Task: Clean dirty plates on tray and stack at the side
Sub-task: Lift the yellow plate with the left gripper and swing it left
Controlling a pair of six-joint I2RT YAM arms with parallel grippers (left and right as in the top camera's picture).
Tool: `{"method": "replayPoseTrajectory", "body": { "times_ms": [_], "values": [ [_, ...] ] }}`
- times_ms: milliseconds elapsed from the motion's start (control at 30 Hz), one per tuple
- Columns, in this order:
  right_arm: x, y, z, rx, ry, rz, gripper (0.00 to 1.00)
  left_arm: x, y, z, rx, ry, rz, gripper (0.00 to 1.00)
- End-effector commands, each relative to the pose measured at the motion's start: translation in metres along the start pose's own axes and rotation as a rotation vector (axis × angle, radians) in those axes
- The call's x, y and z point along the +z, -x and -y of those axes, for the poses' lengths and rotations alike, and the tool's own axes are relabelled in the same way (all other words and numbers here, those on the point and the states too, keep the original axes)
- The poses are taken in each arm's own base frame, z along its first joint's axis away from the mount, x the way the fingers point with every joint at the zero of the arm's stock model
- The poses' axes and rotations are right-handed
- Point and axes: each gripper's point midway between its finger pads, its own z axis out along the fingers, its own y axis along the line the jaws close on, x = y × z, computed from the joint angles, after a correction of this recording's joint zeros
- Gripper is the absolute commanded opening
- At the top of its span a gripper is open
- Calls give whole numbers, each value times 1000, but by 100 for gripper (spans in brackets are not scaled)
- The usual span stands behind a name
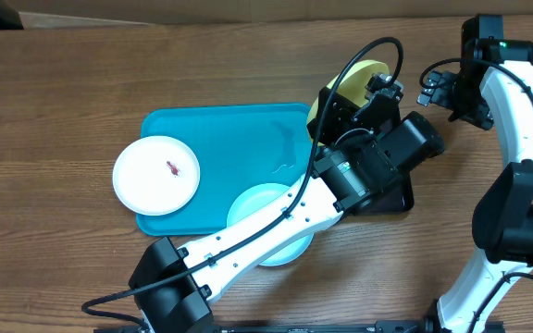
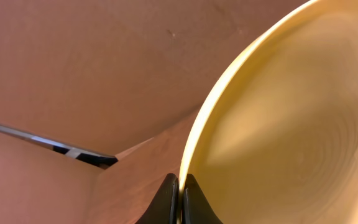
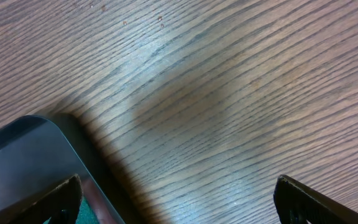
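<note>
My left gripper [image 1: 333,100] is shut on the rim of the yellow-green plate [image 1: 364,72] and holds it tilted up off the table beyond the tray's far right corner. In the left wrist view both fingers [image 2: 166,202] pinch the plate's edge [image 2: 278,124]. The white plate [image 1: 155,174], marked with a small red smear, lies over the left rim of the turquoise tray [image 1: 220,139]. A light blue plate [image 1: 265,211] sits at the tray's front edge, partly under my left arm. My right gripper [image 1: 433,91] [image 3: 179,193] hangs open over bare wood at the right.
A glossy black tray [image 1: 398,198] lies right of the turquoise one, mostly under my left arm; its corner [image 3: 23,149] shows beside my right gripper's left finger. The wooden table [image 1: 63,92] surrounds everything.
</note>
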Motion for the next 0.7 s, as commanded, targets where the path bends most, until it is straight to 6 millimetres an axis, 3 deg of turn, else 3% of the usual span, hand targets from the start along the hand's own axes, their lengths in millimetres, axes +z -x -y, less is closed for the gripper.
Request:
{"method": "replayPoseTrajectory", "body": {
  "times_ms": [0, 667],
  "values": [
    [-12, 6, 2, 11, 5, 36, 100, -8, 13, -24, -50, 36, 24, 4],
    [-12, 6, 2, 11, 5, 36, 100, -8, 14, -18, -77, -1, 28, 4]
  ]
}}
